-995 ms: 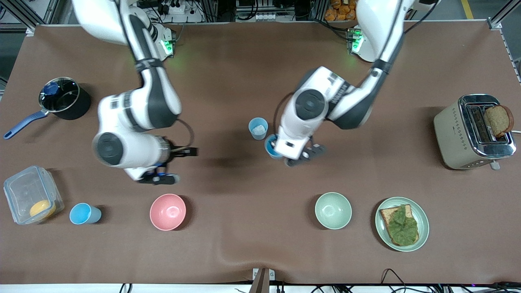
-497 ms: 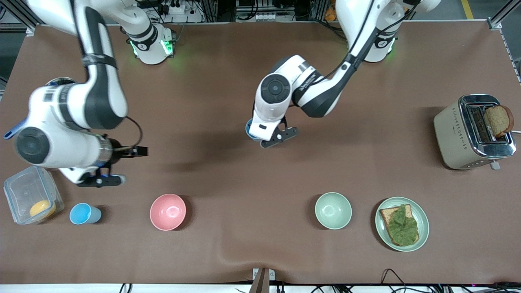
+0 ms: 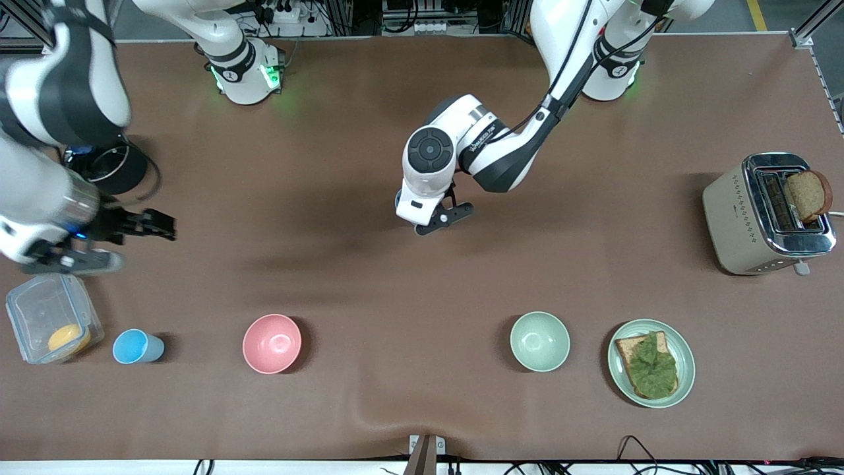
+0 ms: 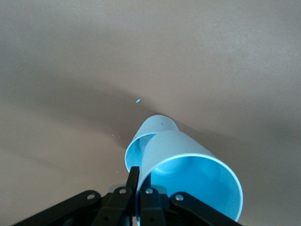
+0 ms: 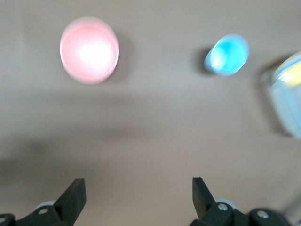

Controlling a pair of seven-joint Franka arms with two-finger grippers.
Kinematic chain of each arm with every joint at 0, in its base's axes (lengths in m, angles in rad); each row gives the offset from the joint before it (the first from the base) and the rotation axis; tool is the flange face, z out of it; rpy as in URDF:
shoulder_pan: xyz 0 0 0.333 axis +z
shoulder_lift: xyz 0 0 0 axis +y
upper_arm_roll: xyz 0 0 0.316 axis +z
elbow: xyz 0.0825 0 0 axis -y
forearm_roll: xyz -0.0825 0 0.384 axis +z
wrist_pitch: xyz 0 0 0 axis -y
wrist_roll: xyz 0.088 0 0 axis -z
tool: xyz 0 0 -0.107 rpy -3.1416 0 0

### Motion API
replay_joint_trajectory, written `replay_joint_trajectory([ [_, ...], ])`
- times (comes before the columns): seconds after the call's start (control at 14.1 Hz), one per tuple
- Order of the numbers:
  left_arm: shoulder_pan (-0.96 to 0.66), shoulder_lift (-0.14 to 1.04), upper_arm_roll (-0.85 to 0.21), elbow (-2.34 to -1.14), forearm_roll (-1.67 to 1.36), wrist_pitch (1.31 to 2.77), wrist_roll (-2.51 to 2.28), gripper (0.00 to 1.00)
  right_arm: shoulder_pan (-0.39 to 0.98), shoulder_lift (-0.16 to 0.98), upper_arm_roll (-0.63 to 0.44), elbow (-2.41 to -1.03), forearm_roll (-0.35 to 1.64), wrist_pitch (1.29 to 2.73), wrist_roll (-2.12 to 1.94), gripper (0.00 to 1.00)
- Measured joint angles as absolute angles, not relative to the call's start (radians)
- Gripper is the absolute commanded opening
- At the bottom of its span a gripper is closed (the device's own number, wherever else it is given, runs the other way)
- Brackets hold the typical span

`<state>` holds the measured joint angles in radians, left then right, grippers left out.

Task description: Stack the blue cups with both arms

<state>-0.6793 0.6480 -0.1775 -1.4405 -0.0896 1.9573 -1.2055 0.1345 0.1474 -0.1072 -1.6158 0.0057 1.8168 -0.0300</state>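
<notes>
In the left wrist view my left gripper (image 4: 139,172) is shut on the rim of a sky-blue cup (image 4: 193,165). Right under it stands a second blue cup (image 4: 141,148), mouth up and partly covered by the held one; whether they touch I cannot tell. In the front view the left gripper (image 3: 438,218) is over the middle of the table, and its wrist hides both cups. A third blue cup (image 3: 137,346) (image 5: 227,54) stands between the plastic box and the pink bowl. My right gripper (image 3: 135,244) (image 5: 136,193) hangs open and empty over the table beside the pot.
A black pot (image 3: 109,165) and a clear plastic box (image 3: 49,316) with something yellow sit at the right arm's end. A pink bowl (image 3: 271,343), a green bowl (image 3: 539,341) and a plate (image 3: 620,376) with toast line the camera side. A toaster (image 3: 758,218) stands at the left arm's end.
The right arm swung from the table's middle to its own end, fingers still open. The left gripper carried its cup over the cup standing mid-table.
</notes>
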Motion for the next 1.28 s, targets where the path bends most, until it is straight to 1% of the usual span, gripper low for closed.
replay_joint_trajectory([
  [0.14,-0.679,0.645,-0.177,-1.440,-0.090,1.941,-1.211,0.00,0.101,0.052,-0.106,-1.736,0.001,1.950,-0.042,1.00],
  [0.21,-0.678,0.644,-0.177,-1.440,-0.090,1.931,-1.215,0.00,0.093,0.019,-0.105,-1.776,0.000,1.957,-0.046,1.00],
  [0.28,-0.677,0.640,-0.177,-1.440,-0.090,1.920,-1.217,0.00,0.089,-0.002,-0.104,-1.791,-0.001,1.928,-0.046,1.00],
  [0.36,-0.675,0.635,-0.177,-1.440,-0.092,1.911,-1.218,0.00,0.084,-0.017,-0.103,-1.783,-0.002,1.863,-0.046,1.00],
  [0.43,-0.673,0.627,-0.176,-1.440,-0.099,1.901,-1.218,0.00,0.077,-0.028,-0.103,-1.752,-0.003,1.772,-0.046,1.00],
  [0.57,-0.673,0.616,-0.176,-1.440,-0.104,1.880,-1.219,0.00,0.057,-0.039,-0.103,-1.677,-0.004,1.653,-0.049,1.00],
  [0.78,-0.680,0.618,-0.177,-1.447,-0.105,1.870,-1.219,0.00,0.037,-0.043,-0.108,-1.597,-0.005,1.590,-0.072,1.00],
  [0.99,-0.685,0.626,-0.178,-1.453,-0.105,1.869,-1.219,0.00,0.032,-0.036,-0.117,-1.590,-0.005,1.592,-0.077,1.00],
  [1.07,-0.685,0.628,-0.178,-1.454,-0.105,1.869,-1.219,0.22,0.028,-0.032,-0.117,-1.589,-0.005,1.597,-0.077,1.00],
  [1.14,-0.685,0.630,-0.178,-1.454,-0.105,1.869,-1.219,0.92,0.027,-0.031,-0.117,-1.586,-0.005,1.598,-0.077,1.00],
  [1.21,-0.684,0.631,-0.178,-1.454,-0.105,1.869,-1.219,1.00,0.026,-0.031,-0.117,-1.582,-0.005,1.597,-0.077,1.00],
  [1.28,-0.684,0.631,-0.177,-1.454,-0.105,1.869,-1.219,1.00,0.025,-0.031,-0.117,-1.581,-0.005,1.597,-0.077,1.00],
])
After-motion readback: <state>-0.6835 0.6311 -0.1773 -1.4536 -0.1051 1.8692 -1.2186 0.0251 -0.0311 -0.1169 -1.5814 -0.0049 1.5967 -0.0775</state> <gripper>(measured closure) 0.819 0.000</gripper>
